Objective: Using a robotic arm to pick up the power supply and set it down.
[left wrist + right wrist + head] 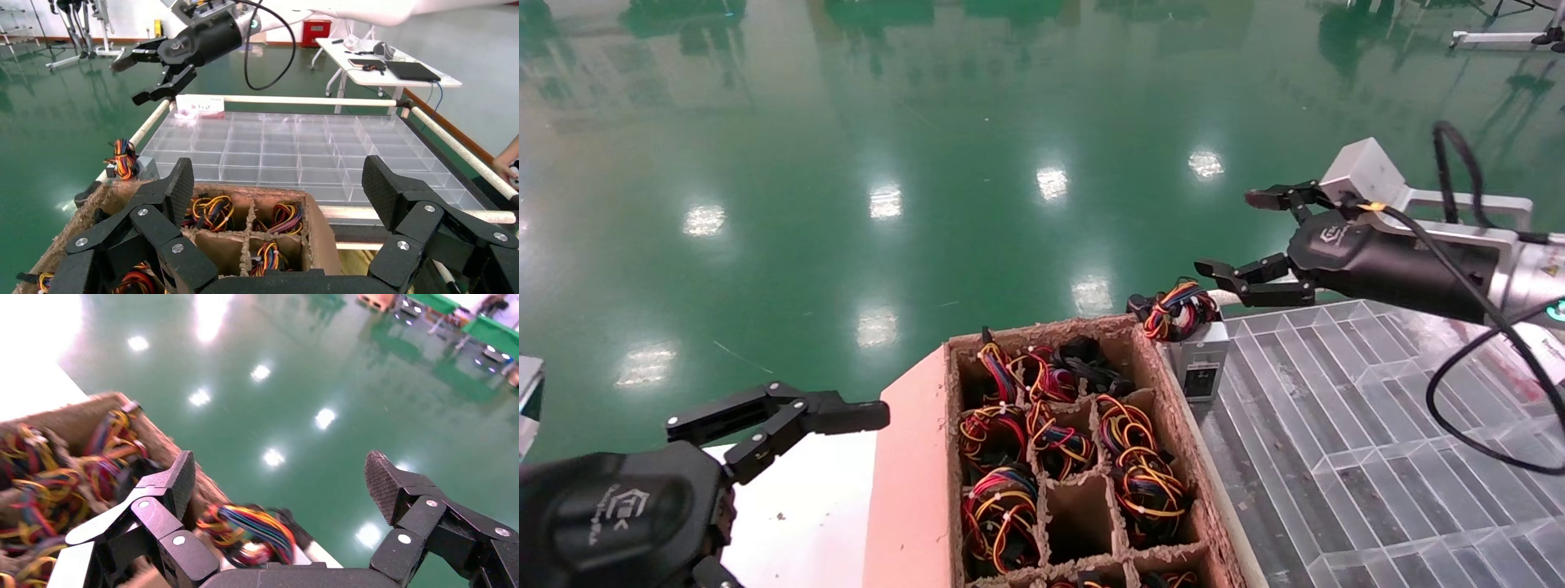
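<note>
A small silver-grey power supply (1200, 365) with a black socket panel stands at the far-left corner of the clear divided tray (1344, 425), its tied wire bundle (1179, 310) on top. The bundle also shows in the left wrist view (124, 157) and right wrist view (245, 530). My right gripper (1231, 233) hangs open above and just right of it, holding nothing. Black cables loop from that robotic arm (1434, 265). My left gripper (789, 420) is open low at the left, over the white table.
A cardboard divided box (1173, 425) beside the tray holds several more wired power supplies (1144, 482). Green floor (887, 163) lies beyond the table edge. A white desk (379, 70) stands past the tray's far rail.
</note>
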